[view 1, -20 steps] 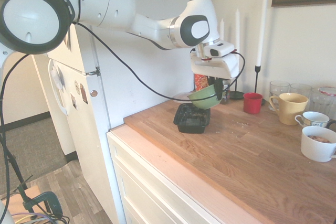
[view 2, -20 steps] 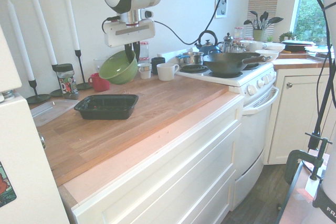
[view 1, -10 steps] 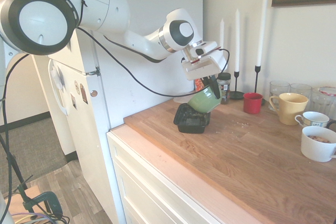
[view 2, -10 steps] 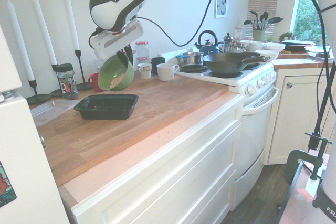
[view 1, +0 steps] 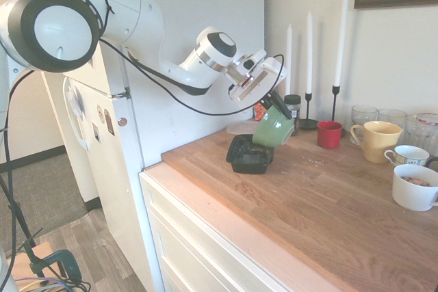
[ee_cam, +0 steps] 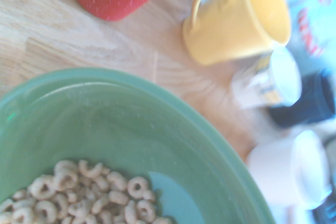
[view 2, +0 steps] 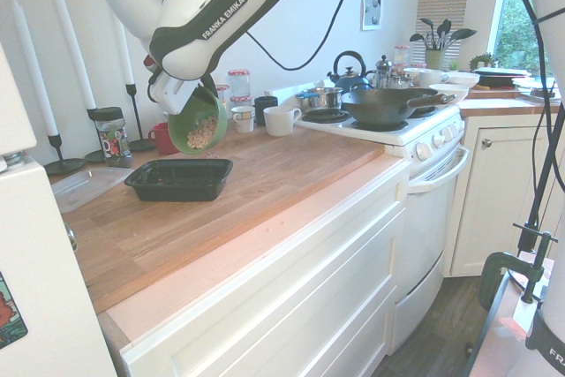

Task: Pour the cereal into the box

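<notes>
My gripper (view 1: 276,108) (view 2: 208,93) is shut on the rim of a green bowl (view 1: 273,129) (view 2: 186,118) and holds it steeply tilted in the air. The cereal (view 2: 201,132) (ee_cam: 89,195), small tan rings, lies heaped against the bowl's lower side and is still inside it. The box (view 1: 249,162) (view 2: 177,190), a low black tray, sits on the wooden counter just below and in front of the bowl's lowered rim. In the wrist view the bowl's inside (ee_cam: 131,129) fills the lower half of the picture.
A red cup (view 1: 329,134), a yellow mug (view 1: 378,140), white mugs (view 1: 414,187) and glasses stand further along the counter. Candlesticks and a spice jar (view 1: 292,111) line the wall. A clear lid (view 2: 84,187) lies beside the box. The stove with a pan (view 2: 380,108) is beyond.
The wrist has rolled over, tipping the bowl from nearly level to steeply tilted toward the box. The cereal has slid down to the bowl's lower side.
</notes>
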Robot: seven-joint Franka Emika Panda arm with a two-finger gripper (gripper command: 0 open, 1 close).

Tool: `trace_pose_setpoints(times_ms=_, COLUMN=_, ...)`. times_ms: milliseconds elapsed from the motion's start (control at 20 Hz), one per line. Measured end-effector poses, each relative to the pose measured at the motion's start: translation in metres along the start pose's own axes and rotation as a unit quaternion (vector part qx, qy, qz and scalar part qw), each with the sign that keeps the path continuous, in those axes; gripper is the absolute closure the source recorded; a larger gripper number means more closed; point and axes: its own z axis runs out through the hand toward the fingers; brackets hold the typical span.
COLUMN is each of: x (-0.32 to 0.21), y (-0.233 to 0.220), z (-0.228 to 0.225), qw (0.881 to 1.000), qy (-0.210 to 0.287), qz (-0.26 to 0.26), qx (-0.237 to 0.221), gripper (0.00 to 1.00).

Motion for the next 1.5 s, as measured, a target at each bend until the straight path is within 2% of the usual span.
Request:
trace_pose_setpoints(times_ms=450, x=-0.026, y=-0.032, z=-0.026, qw=0.993, qy=0.089, qz=-0.067, qx=-0.034, gripper=1.0)
trace_pose_setpoints(times_ms=850, x=-0.053, y=-0.048, z=-0.026, qw=0.979, qy=0.164, qz=-0.113, qx=-0.054, gripper=1.0)
trace_pose_setpoints(times_ms=1150, x=-0.075, y=-0.053, z=-0.02, qw=0.967, qy=0.212, qz=-0.126, qx=-0.064, gripper=1.0)
trace_pose_setpoints(times_ms=1300, x=-0.08, y=-0.055, z=-0.021, qw=0.958, qy=0.245, qz=-0.134, qx=-0.072, gripper=1.0)
trace_pose_setpoints(times_ms=1500, x=-0.096, y=-0.055, z=-0.026, qw=0.95, qy=0.265, qz=-0.144, qx=-0.082, gripper=1.0)
